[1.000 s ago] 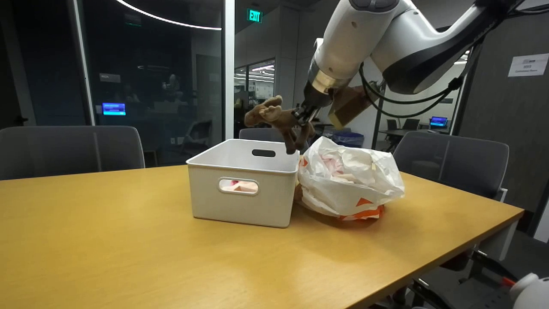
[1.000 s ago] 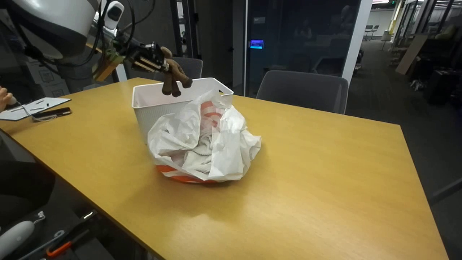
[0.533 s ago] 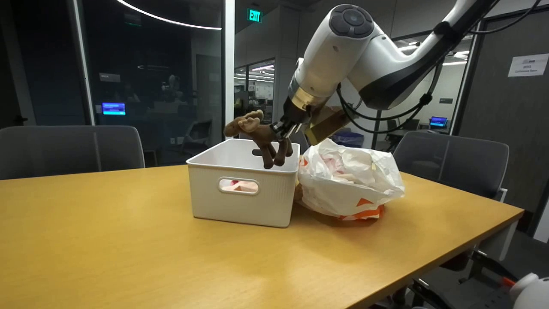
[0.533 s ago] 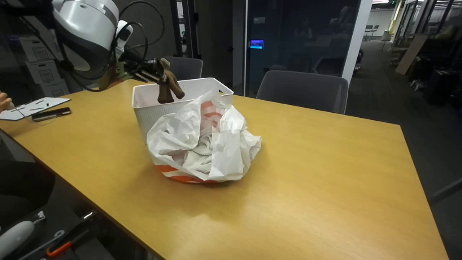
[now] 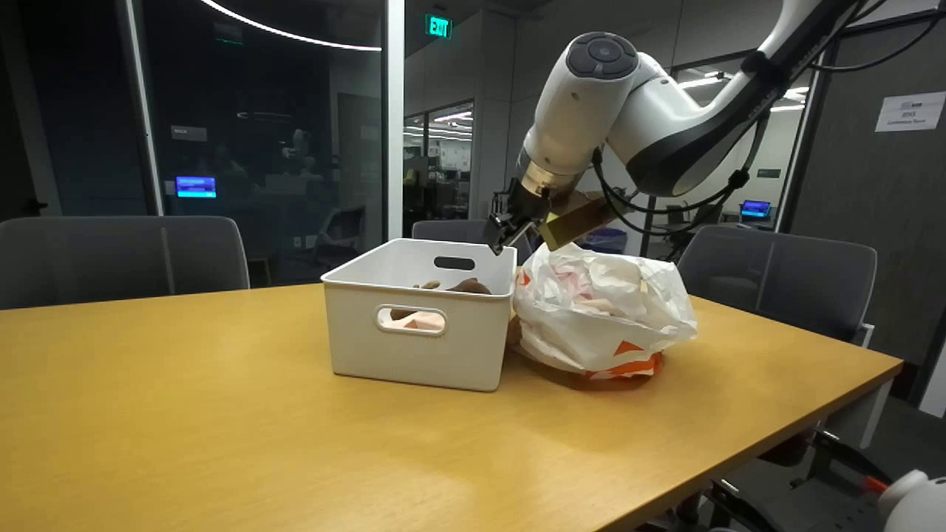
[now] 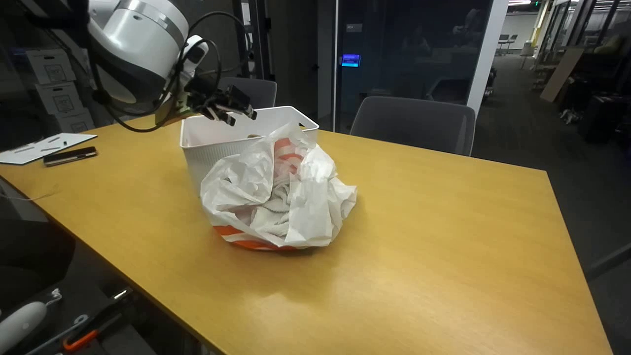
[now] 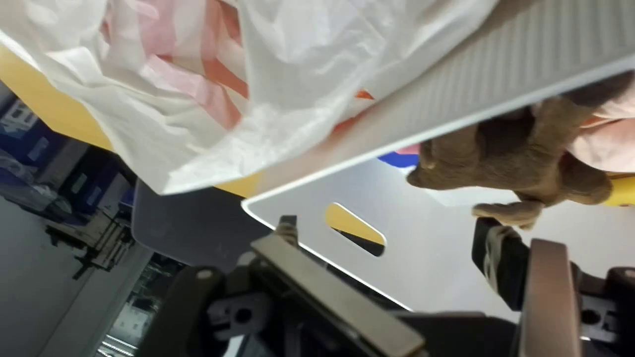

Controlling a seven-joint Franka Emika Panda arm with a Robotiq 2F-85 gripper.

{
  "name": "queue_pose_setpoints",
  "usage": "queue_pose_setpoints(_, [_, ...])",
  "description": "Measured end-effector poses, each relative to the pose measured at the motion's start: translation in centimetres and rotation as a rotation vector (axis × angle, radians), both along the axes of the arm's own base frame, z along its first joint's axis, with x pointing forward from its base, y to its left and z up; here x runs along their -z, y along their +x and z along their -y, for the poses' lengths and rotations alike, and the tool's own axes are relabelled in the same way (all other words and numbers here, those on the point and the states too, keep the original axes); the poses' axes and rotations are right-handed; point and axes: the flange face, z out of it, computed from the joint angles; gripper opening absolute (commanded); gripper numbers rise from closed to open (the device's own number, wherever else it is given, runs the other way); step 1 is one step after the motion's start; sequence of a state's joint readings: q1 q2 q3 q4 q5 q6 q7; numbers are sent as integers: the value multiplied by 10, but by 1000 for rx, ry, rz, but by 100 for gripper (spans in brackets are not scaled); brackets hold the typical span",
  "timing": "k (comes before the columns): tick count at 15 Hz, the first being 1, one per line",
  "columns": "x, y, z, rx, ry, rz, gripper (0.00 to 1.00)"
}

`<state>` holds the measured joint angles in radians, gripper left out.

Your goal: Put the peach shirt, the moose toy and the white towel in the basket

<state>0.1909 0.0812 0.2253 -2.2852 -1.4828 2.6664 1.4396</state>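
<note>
In an exterior view: moose plush (image 5: 470, 286) and peach shirt (image 5: 426, 321) inside the white basket (image 5: 414, 362), centre; sign (image 5: 438, 26), top centre, reads EXIT; notice (image 5: 911, 111), upper right, I can't read.

In an exterior view: white towel (image 6: 270, 218) in the plastic bag (image 6: 318, 202), mid-frame. If I catch its folds too, the bag could drag along.

Wrist view: my gripper (image 7: 388, 228), lower frame, spread, empty.

Soft glare lies on the table (image 6: 419, 256), the glass wall (image 5: 259, 125) behind dim.
</note>
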Motion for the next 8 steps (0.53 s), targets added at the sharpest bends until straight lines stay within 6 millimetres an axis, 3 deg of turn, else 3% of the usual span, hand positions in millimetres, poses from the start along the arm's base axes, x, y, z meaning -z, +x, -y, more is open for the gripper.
queue_pose_setpoints(4, [-5, 5, 73, 229, 64, -58, 100])
queue_pose_setpoints(8, [-5, -12, 131, 448, 187, -185, 100])
